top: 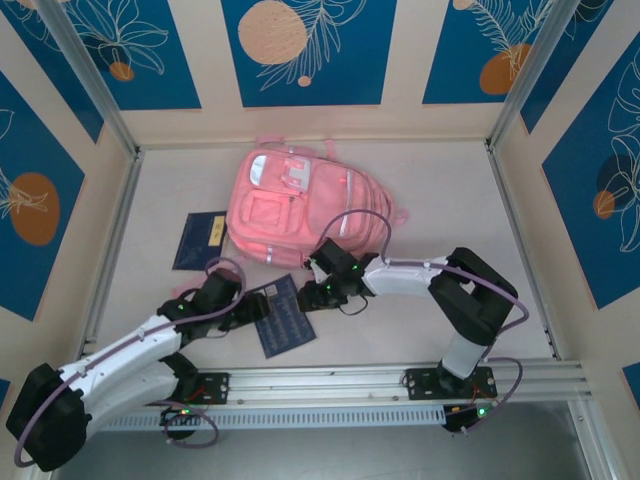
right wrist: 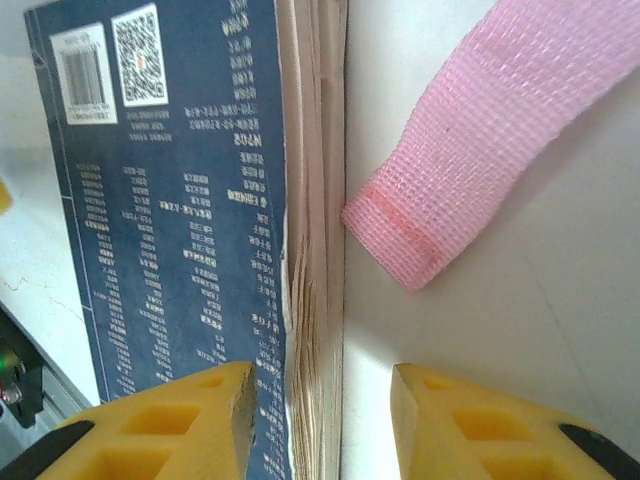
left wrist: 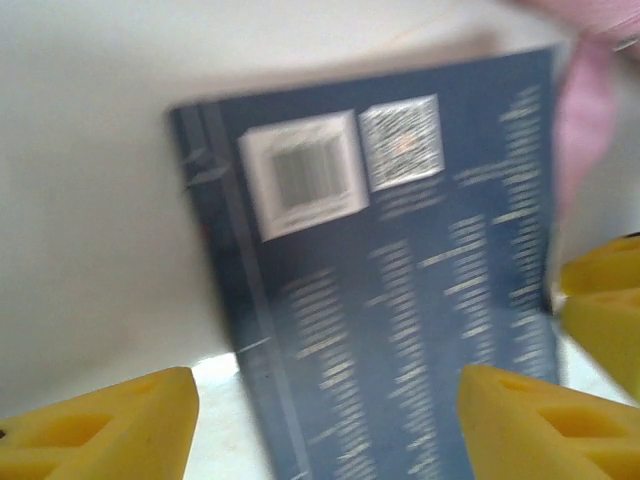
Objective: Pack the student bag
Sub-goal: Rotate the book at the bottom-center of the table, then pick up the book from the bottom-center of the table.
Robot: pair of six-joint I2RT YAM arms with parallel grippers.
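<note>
The student bag, a pink backpack, lies flat at the middle of the table. In front of it lies a dark blue book, back cover up, with a barcode. My left gripper is at the book's left side and stands open, its yellow fingers wide apart over the cover. At the book's right edge my right gripper is open. Its fingers straddle the page edge, one finger over the cover and the other clear of the pages. A pink bag strap lies just beside it.
A second dark blue book lies left of the bag. An aluminium rail runs along the near edge. Patterned walls enclose the table on three sides. Bare table lies right of the bag.
</note>
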